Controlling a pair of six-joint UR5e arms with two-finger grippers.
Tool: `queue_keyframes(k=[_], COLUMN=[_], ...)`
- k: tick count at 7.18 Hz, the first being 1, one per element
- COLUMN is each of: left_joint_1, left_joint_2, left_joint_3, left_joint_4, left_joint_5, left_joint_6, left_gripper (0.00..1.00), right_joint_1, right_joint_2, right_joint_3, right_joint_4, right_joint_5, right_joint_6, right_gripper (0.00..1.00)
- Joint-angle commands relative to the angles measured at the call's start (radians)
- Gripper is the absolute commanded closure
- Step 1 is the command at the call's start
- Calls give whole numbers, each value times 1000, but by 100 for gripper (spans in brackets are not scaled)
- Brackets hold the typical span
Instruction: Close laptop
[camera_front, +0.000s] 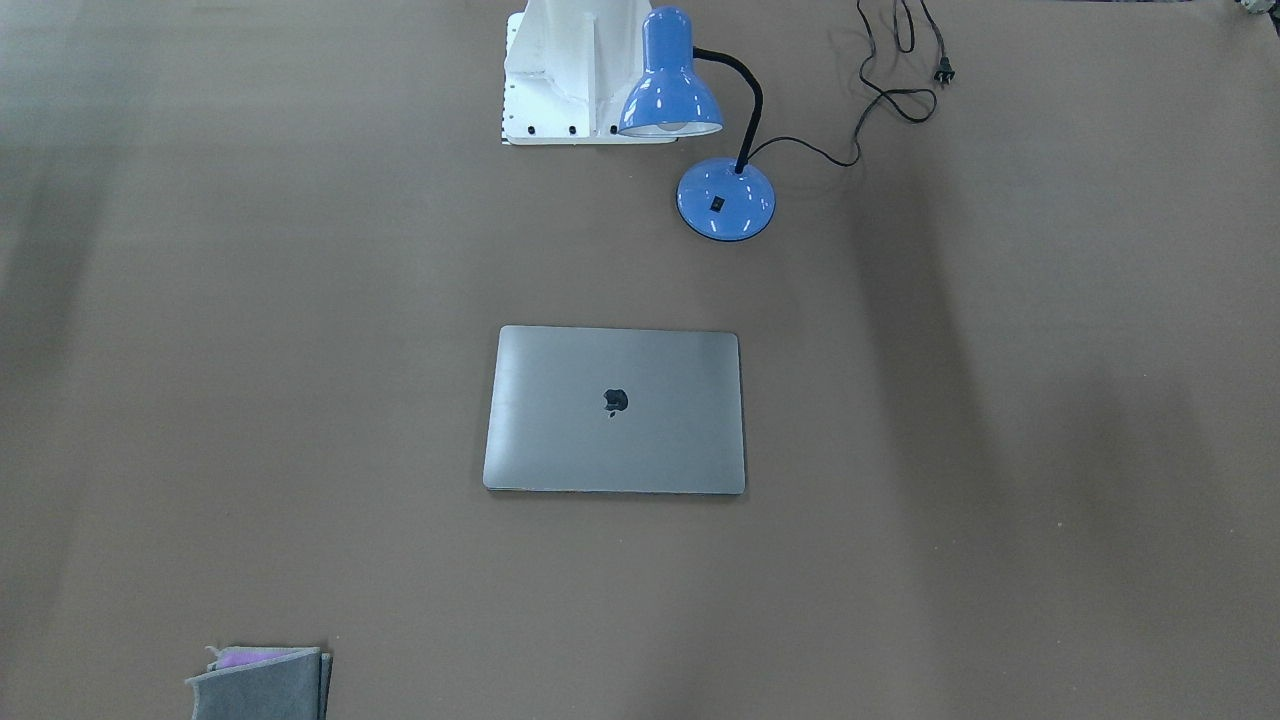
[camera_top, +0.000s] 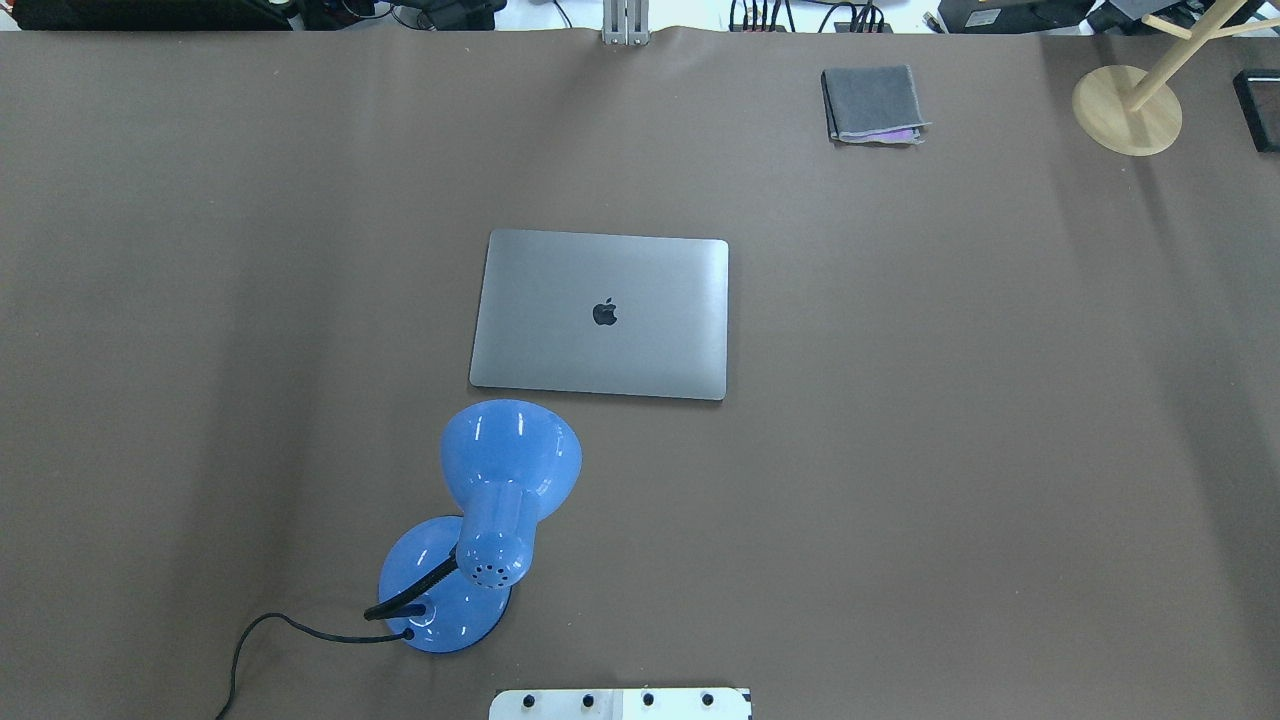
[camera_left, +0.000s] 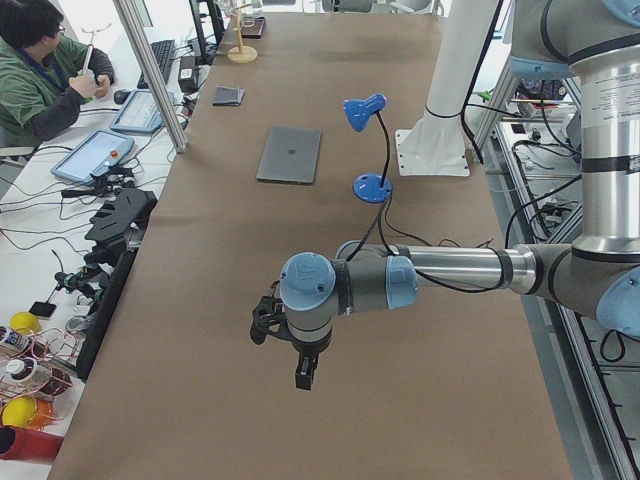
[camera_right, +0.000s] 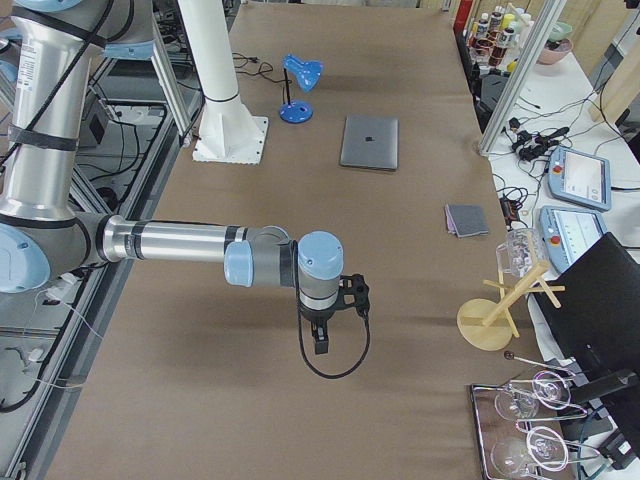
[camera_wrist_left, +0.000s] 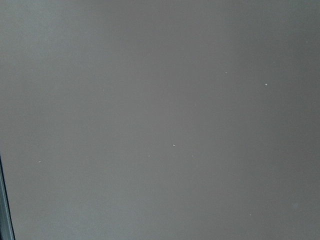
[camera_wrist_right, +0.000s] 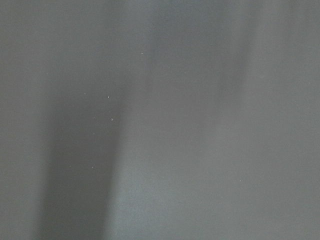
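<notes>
Facing the robot from across the table, a slim space-grey metal laptop (camera_front: 614, 410) lies shut and flat at the middle of the brown-covered table (camera_front: 1000, 450), dark logo upward. A glossy blue gooseneck desk lamp (camera_front: 726, 200) stands behind it, near the robot's white base, and a small folded grey cloth (camera_front: 262, 685) sits at the near edge. From overhead, the closed laptop is just beyond the lamp's shade, and a round-footed pale wooden stand (camera_top: 1127, 110) occupies the far right corner. From the left end, the left gripper (camera_left: 303, 375) hangs over bare table, well apart from the laptop; I cannot tell its finger spread. From the right end, the right gripper (camera_right: 320, 342) hangs likewise, its spread unclear. Both wrist cameras show only plain table cover.
</notes>
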Motion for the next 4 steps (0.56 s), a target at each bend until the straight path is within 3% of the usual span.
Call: queue_keyframes(k=[1,4], left_joint_1=[0,-1], left_joint_2=[30,31], left_joint_3=[-10,-6], left_joint_4=[-2,0], left_joint_5=[0,0], left_joint_6=[1,-1], left_gripper=[1,1], right_joint_1=[-3,-3], right_joint_2=[-9,-40], right_joint_3=[-13,-11], right_joint_4=[0,17], right_joint_5=[2,13], right_joint_6=[1,-3], right_gripper=[0,0])
